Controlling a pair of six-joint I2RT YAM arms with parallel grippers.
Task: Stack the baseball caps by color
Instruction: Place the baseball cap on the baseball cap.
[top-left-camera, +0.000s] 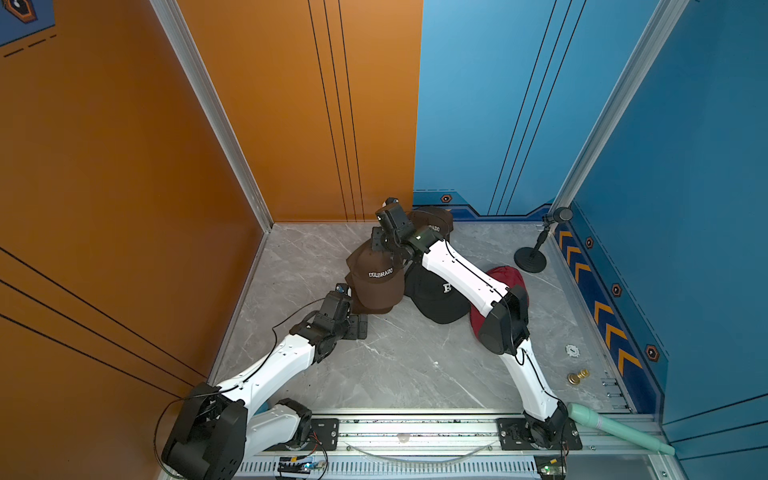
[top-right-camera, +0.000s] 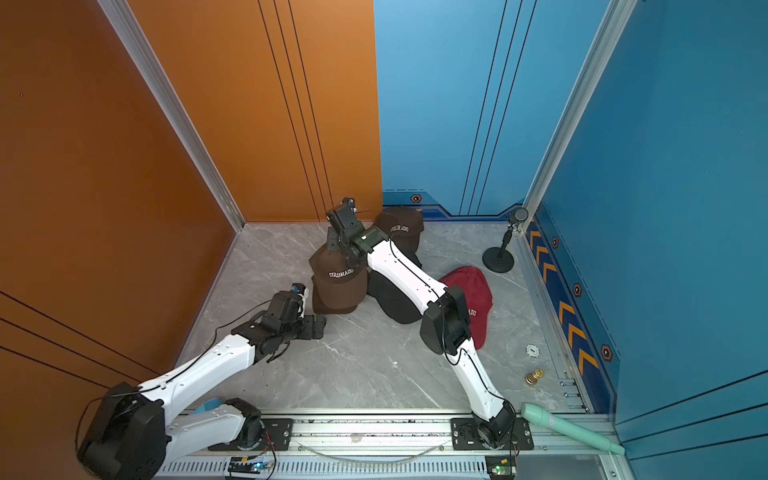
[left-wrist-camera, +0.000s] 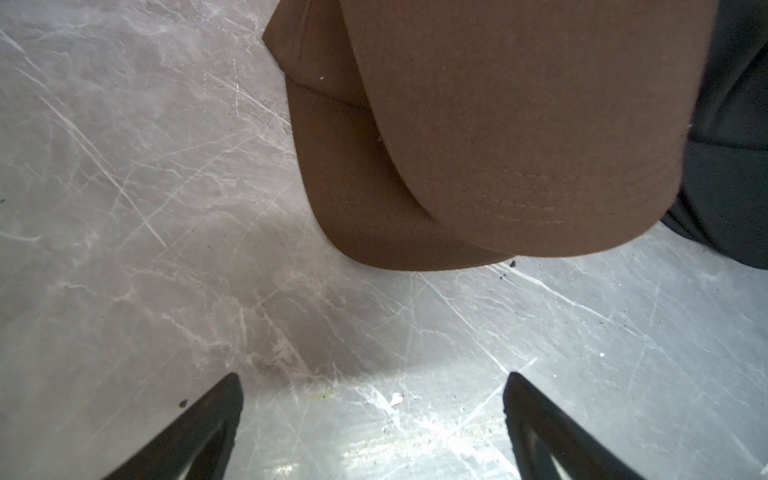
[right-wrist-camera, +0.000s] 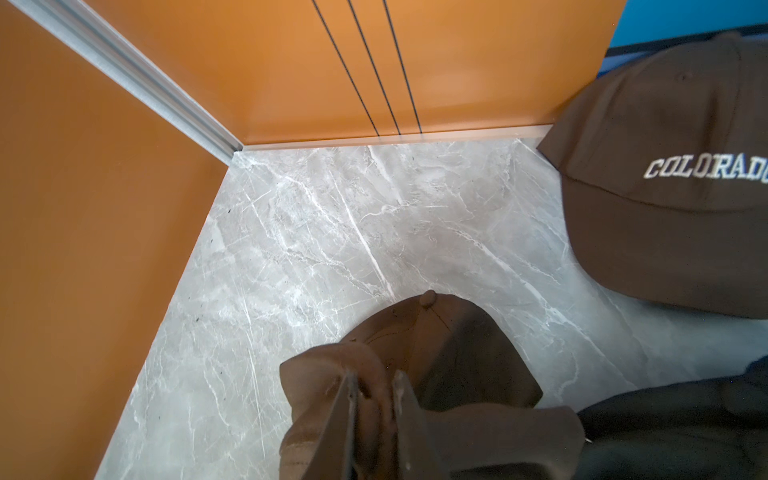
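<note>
right wrist view shows the right hand (right-wrist-camera: 375, 388) closed on a fold of rear fabric of the upper brown cap (right-wrist-camera: 461, 353), both fingers pinching the cloth. we judge this grip point is chosen because the crown is soft and gathers easily, while the stiff brim is left free to settle. in both top views the upper brown cap lies over the lower brown cap (top-left-camera: 372, 307), near the middle of the surface (top-left-camera: 407, 365). we cannot tell whether it rests fully or hangs from the grip. the left wrist view shows the two brims overlapped but offset. the left hand (left-wrist-camera: 374, 376) is fully open and empty, just beside those brims and apart from them. we judge it is parked there to square the pile. the rear brown cap (top-left-camera: 434, 222) lies by the back wall, apart from the pile, so the brown stack is incomplete. the black cap (top-left-camera: 436, 307) lies against the pile, and the red cap (top-right-camera: 469, 291) lies beyond it, partly hidden by the right arm.
</note>
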